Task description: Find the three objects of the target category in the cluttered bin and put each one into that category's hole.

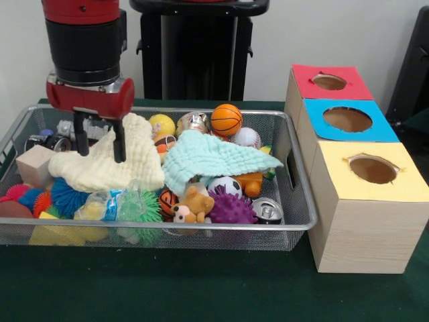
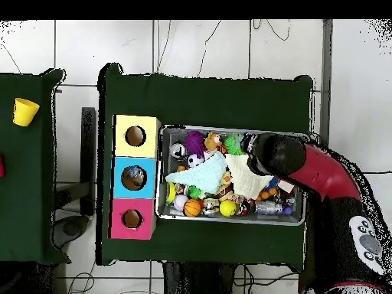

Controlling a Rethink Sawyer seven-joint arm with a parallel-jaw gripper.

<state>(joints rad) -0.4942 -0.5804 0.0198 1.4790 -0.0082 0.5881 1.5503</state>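
Observation:
The wire mesh bin (image 1: pixel 221 229) is full of toys and cloths; it also shows in the overhead view (image 2: pixel 230 129). A crushed clear bottle with a blue label (image 1: pixel 110 204) lies at the bin's front left, among spiky balls. Another clear crushed thing (image 1: pixel 60 129), perhaps a bottle, lies at the back left and shows in the overhead view (image 2: pixel 272 207). My gripper (image 1: pixel 100 142) is open and empty, hanging just over a pale yellow cloth (image 1: pixel 107 168). In the overhead view the arm (image 2: pixel 279 157) hides part of it. The blue-surround hole (image 1: pixel 347 119) tops the middle box (image 2: pixel 134 178).
A red-surround hole (image 1: pixel 328 82) and a yellow-surround hole (image 1: pixel 373 169) flank the blue one. A mint cloth (image 1: pixel 214 155) covers the bin's middle. Shiny cans (image 1: pixel 268 211) (image 1: pixel 193 122), a basketball (image 1: pixel 226 119), a wooden block (image 1: pixel 35 164) and a teddy (image 1: pixel 194 204) lie around it.

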